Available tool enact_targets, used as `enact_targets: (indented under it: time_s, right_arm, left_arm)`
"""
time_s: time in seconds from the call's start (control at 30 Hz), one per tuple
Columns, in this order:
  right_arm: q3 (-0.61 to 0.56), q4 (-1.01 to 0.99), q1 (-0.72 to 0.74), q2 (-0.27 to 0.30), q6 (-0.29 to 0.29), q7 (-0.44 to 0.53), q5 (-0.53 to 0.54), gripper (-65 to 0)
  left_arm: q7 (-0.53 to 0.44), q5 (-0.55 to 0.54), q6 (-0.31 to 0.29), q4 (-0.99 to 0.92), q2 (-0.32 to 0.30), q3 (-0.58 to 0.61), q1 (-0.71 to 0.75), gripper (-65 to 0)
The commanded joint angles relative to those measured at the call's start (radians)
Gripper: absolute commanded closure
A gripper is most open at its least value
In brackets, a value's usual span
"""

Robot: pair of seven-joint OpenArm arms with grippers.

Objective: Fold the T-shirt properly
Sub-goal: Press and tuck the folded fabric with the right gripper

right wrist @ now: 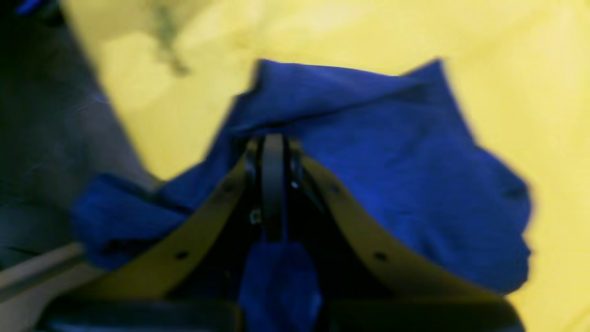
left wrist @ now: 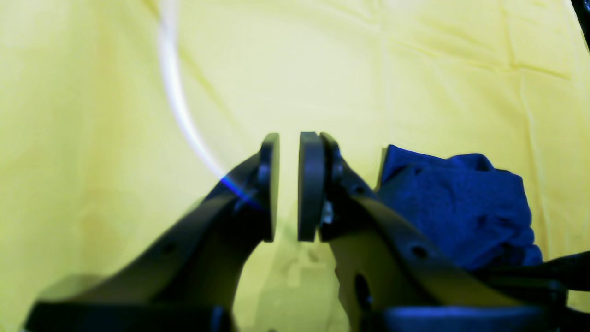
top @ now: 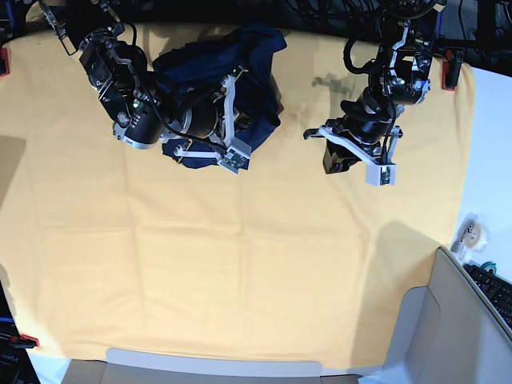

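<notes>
Right end effector (right wrist: 273, 184) pressed together, empty, above T-shirt (right wrist: 378, 175). Left end effector (left wrist: 289, 186) slightly spread, empty, hovering over yellow surface (left wrist: 92, 138).

A creased yellow-orange cloth (top: 240, 280) covers the bench, red clamps (top: 450, 70) grip its edges, and a tape roll (top: 472, 232) and keyboard (top: 496, 290) lie off its corner.

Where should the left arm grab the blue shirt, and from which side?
Probably the loose edge of the T-shirt facing the left gripper. The shirt lies crumpled in a heap, and the right gripper is above it, empty. The left one, jaws slightly apart and holding nothing, could come in low over the yellow cloth from its own side.
</notes>
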Motion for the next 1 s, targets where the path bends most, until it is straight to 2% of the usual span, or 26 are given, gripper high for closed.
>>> enact_targets:
  time_s: [0.0, 0.33, 0.6, 0.83, 0.97]
  right_arm:
    - [-0.013, -0.002, 0.017, -0.003, 0.002, 0.004, -0.015, 0.0]
    - [-0.112, -0.106, 0.008, -0.143, 0.002, 0.004, -0.322, 0.0]
    - [-0.109, -0.207, 0.019, -0.264, 0.003, 0.004, -0.46, 0.0]
    - [-0.103, -0.276, 0.031, -0.344, 0.003, 0.055, -0.599, 0.0]
    - [-0.071, -0.261, 0.057, -0.373, 0.002, 0.055, -0.636, 0.0]
  left_arm:
    - [-0.023, 0.006, -0.007, 0.017, -0.004, -0.003, -0.008, -7.8]
    - [-0.023, 0.006, -0.007, 0.017, -0.004, -0.003, -0.008, -7.8]
    - [-0.023, 0.006, -0.007, 0.017, -0.006, -0.003, -0.006, -7.8]
    - [-0.023, 0.006, -0.007, 0.017, -0.003, -0.003, 0.007, -7.7]
    - [-0.023, 0.006, -0.007, 0.017, -0.003, -0.003, 0.009, -7.7]
